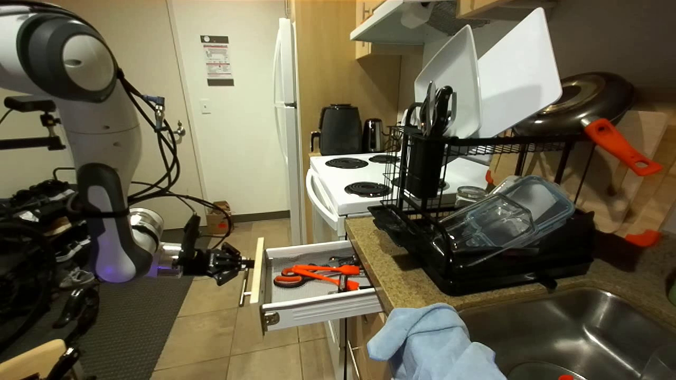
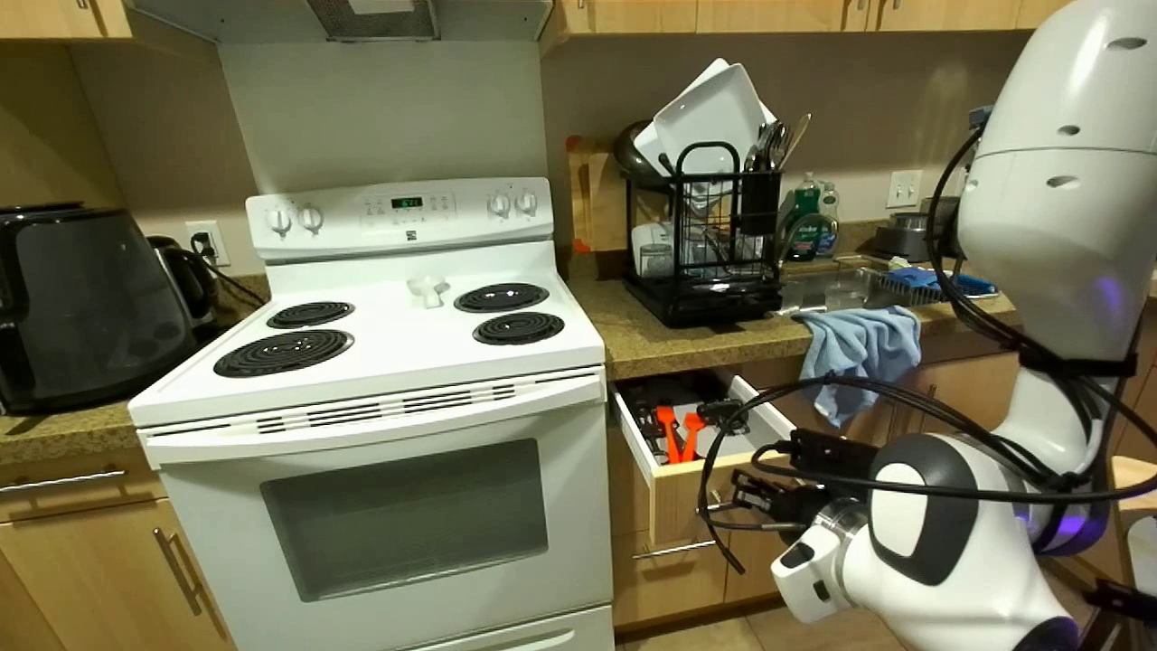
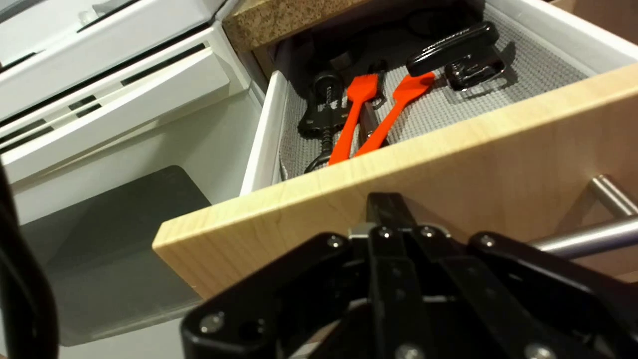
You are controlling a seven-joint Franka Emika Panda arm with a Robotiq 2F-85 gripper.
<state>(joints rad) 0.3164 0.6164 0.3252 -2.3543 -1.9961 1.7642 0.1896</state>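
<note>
Fingers (image 3: 394,212) of mine, pressed together and gripping nothing, sit at the front of the pulled-out drawer (image 3: 463,172) in the wrist view; whether they touch it I cannot tell. Two orange spatulas (image 3: 363,89) lie inside. In an exterior view, a dish rack (image 1: 507,272) stands on the counter (image 1: 377,261) above the drawer; in an exterior view, a white stove (image 2: 407,353) stands just beside the drawer.

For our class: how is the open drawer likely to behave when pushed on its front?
The drawer would probably slide rather than tip, since its white sides run back under the counter. Its front panel looks thick and wooden, so it should feel stiff. The orange utensils inside may shift if it moves abruptly, as nothing visible fastens them.
</note>
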